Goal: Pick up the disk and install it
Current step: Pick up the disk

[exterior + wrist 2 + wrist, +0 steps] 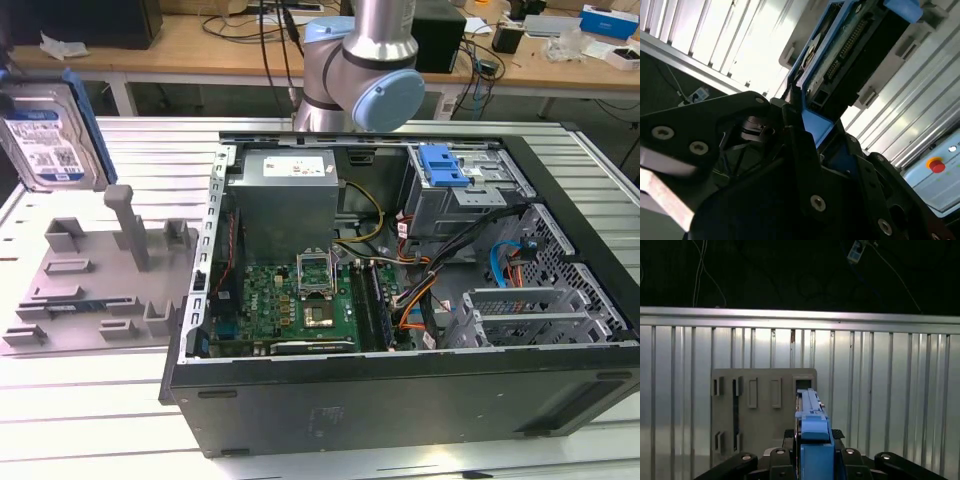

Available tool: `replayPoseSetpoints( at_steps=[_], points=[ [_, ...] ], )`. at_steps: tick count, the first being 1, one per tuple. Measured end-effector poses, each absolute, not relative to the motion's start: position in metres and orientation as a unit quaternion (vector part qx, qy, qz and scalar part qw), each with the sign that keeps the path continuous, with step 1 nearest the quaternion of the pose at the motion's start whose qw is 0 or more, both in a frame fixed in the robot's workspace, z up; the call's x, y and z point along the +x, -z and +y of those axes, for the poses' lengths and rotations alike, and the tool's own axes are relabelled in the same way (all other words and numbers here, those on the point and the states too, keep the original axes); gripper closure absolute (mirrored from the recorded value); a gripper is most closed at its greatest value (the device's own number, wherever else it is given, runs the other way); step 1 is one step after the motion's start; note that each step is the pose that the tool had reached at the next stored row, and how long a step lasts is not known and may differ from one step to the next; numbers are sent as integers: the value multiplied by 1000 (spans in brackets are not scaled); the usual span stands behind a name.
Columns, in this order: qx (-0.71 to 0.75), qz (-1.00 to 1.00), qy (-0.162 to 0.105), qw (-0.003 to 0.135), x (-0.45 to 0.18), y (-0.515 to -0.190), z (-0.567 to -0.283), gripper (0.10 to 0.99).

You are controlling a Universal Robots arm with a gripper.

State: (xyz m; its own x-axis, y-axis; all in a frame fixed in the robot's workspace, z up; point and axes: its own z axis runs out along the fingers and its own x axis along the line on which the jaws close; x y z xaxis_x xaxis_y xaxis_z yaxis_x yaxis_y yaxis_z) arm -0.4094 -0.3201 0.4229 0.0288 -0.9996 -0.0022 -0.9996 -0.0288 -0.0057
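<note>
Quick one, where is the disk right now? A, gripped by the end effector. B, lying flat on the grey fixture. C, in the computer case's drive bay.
A: in the first wrist view the end effector is clamped on the disk.

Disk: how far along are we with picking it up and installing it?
Done: the disk is clear of the grey fixture, held above it in the exterior view. In hand: the jaws are shut on its blue carrier in the first wrist view. Left: the disk is not yet in the open computer case, and is well away from the drive cage with the blue latch.
</note>
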Motion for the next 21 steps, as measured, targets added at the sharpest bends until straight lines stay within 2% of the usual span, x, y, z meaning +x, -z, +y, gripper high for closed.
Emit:
replayPoseSetpoints(
  at_steps=[1,3,8,17,21],
  points=[
    [-717,697,1,3,-409,-443,-320,718],
    [-717,697,0,4,-409,-458,-320,718],
    [-717,697,-1,5,-409,-481,-320,718],
    [-717,697,-2,6,-409,-485,-321,718],
    [-717,697,-2,6,-396,-487,-330,718]
  ],
)
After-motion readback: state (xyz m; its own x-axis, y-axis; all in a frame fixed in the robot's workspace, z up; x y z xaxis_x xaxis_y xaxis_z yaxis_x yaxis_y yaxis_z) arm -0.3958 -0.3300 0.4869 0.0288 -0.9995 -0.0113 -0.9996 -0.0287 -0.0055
